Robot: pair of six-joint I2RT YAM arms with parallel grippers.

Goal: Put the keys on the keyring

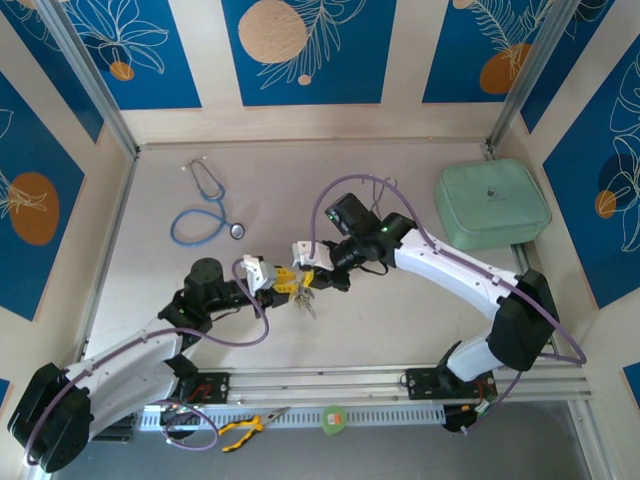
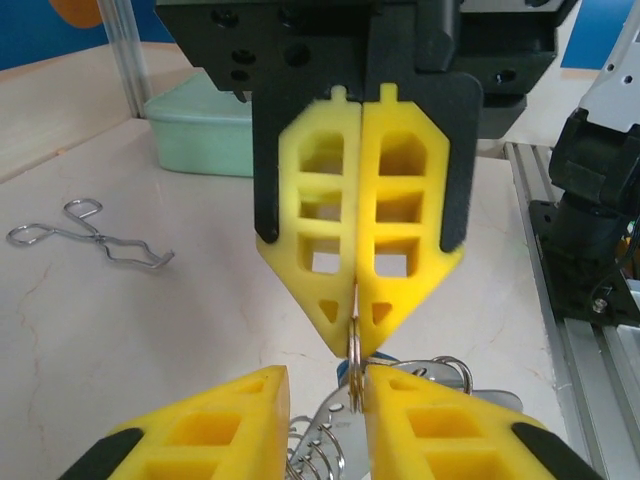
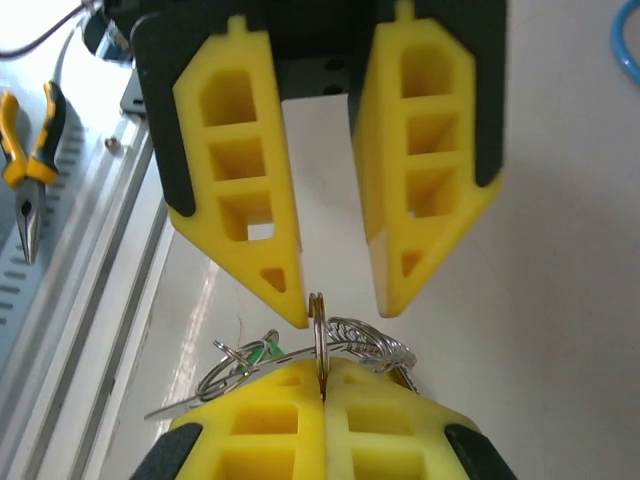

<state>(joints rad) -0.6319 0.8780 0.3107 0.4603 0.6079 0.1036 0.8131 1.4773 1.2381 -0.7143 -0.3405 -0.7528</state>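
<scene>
Keyring [image 3: 318, 335] was held edge-on mid-table, clamped between the closed fingers of the right gripper [image 3: 322, 368]. In the right wrist view, the left gripper [image 3: 342, 310] stood at its 12 o'clock, jaws parted either side of the ring. Contact could not be confirmed. Keys were indistinguishable within the tangled loops. A stethoscope [image 1: 205, 215] lay at 10 o'clock.

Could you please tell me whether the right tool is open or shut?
Shut: the right tool has its yellow fingers pressed together, clamping a metal ring edge-on.
</scene>
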